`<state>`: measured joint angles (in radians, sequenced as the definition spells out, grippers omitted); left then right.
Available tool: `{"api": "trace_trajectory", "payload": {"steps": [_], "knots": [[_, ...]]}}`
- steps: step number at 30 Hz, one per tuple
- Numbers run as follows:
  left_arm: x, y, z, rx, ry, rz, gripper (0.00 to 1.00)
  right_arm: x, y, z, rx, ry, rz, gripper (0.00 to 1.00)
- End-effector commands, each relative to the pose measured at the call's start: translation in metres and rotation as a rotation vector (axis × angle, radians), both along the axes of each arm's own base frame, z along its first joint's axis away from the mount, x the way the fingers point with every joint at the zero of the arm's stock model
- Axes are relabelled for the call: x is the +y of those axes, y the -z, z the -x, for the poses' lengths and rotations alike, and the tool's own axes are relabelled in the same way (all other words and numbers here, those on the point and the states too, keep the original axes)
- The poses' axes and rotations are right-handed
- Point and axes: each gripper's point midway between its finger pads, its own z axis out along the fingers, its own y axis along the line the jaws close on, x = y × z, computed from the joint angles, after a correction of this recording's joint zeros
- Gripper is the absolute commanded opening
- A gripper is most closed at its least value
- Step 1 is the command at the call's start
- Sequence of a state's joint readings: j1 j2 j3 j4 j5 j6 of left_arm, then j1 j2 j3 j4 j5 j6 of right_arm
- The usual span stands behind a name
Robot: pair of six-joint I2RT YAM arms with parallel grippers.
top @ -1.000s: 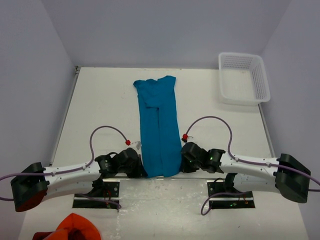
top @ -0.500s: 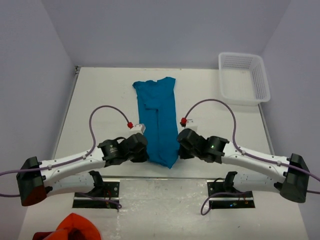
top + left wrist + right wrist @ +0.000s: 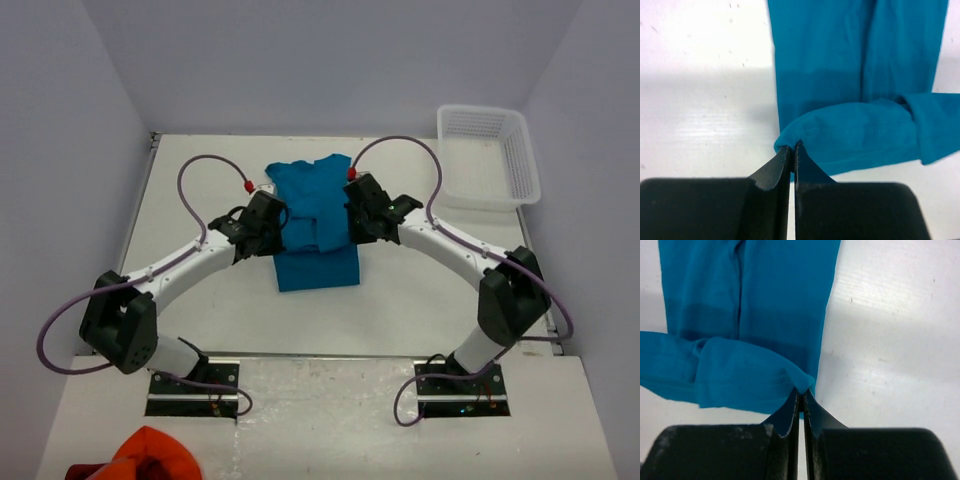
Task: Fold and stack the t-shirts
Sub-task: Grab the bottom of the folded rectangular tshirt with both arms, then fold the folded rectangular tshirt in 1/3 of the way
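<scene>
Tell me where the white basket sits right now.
In the top view, the white basket sits at the far right corner of the table, to the right of the teal t-shirt and apart from it.

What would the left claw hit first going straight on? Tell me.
The left claw, shut on the t-shirt hem, points over the flat layer of that same shirt; it would probably meet that cloth first, with the table beneath. Depth is hard to judge.
</scene>
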<state>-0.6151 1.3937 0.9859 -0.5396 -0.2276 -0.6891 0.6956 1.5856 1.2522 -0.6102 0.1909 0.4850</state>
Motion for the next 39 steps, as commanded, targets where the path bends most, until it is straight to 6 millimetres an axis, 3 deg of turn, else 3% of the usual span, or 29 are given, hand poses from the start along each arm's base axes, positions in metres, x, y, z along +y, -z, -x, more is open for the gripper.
{"api": "trace_trajectory", "payload": {"steps": [1,4,9,13,20,21,23,24,25,26,27,29,30,31,33,34,35,36,37,38,39], "knots": [[-0.005,-0.018,-0.042,-0.081,0.05,-0.002,0.0,0.005,-0.004,-0.029,-0.011,-0.073,-0.004,0.0],[-0.004,0.007,-0.066,-0.026,0.057,-0.074,0.0,0.007,0.007,-0.047,0.022,-0.087,-0.01,0.0],[-0.011,0.013,-0.102,-0.043,0.057,-0.065,0.0,0.007,0.026,-0.077,0.057,-0.102,-0.012,0.0],[-0.014,0.032,-0.118,-0.01,0.054,-0.081,0.0,0.008,0.031,-0.095,0.07,-0.105,-0.036,0.0],[-0.001,0.035,-0.142,-0.02,0.025,-0.094,0.0,0.015,0.034,-0.119,0.08,-0.135,-0.055,0.0],[0.002,0.031,-0.147,-0.032,0.013,-0.097,0.0,0.016,0.037,-0.125,0.077,-0.136,-0.049,0.01],[0.015,0.026,-0.157,-0.061,-0.027,-0.133,0.0,0.016,0.036,-0.137,0.047,-0.152,-0.024,0.13],[0.02,0.016,-0.165,-0.09,-0.05,-0.147,0.14,0.016,0.029,-0.153,0.0,-0.141,-0.002,0.37],[0.026,0.008,-0.17,-0.117,-0.077,-0.167,0.2,0.015,0.022,-0.162,-0.034,-0.151,0.014,0.49],[0.036,-0.013,-0.178,-0.186,-0.126,-0.203,0.25,0.014,0.014,-0.171,-0.065,-0.145,0.018,0.61],[0.04,-0.027,-0.183,-0.231,-0.141,-0.213,0.41,0.014,-0.007,-0.188,-0.136,-0.123,0.015,0.69],[0.052,-0.065,-0.197,-0.359,-0.178,-0.263,0.53,0.008,-0.019,-0.204,-0.166,-0.113,0.025,0.77],[0.055,-0.093,-0.203,-0.445,-0.166,-0.277,0.72,0.006,-0.035,-0.211,-0.195,-0.111,0.033,0.81],[0.056,-0.11,-0.207,-0.483,-0.163,-0.28,0.75,-0.003,-0.038,-0.215,-0.208,-0.089,0.079,0.84],[0.051,-0.124,-0.208,-0.508,-0.129,-0.264,0.76,-0.006,-0.051,-0.211,-0.21,-0.082,0.084,0.87],[0.044,-0.119,-0.204,-0.477,-0.09,-0.238,0.78,-0.008,-0.044,-0.2,-0.169,-0.068,0.071,0.87],[0.027,-0.113,-0.2,-0.445,-0.032,-0.163,0.77,-0.007,-0.061,-0.19,-0.183,-0.067,0.03,0.87],[0.015,-0.104,-0.192,-0.406,-0.029,-0.08,0.68,-0.009,-0.042,-0.175,-0.129,-0.062,0.017,0.86],[-0.016,-0.099,-0.183,-0.376,0.09,0.059,0.58,-0.005,-0.041,-0.166,-0.111,-0.04,-0.035,0.81],[-0.027,-0.077,-0.168,-0.333,0.141,0.114,0.43,0.006,-0.059,-0.15,-0.114,-0.081,-0.131,0.26],[-0.033,-0.07,-0.162,-0.314,0.126,0.163,0.0,0.01,-0.04,-0.135,-0.065,-0.089,-0.173,0.0]]}}
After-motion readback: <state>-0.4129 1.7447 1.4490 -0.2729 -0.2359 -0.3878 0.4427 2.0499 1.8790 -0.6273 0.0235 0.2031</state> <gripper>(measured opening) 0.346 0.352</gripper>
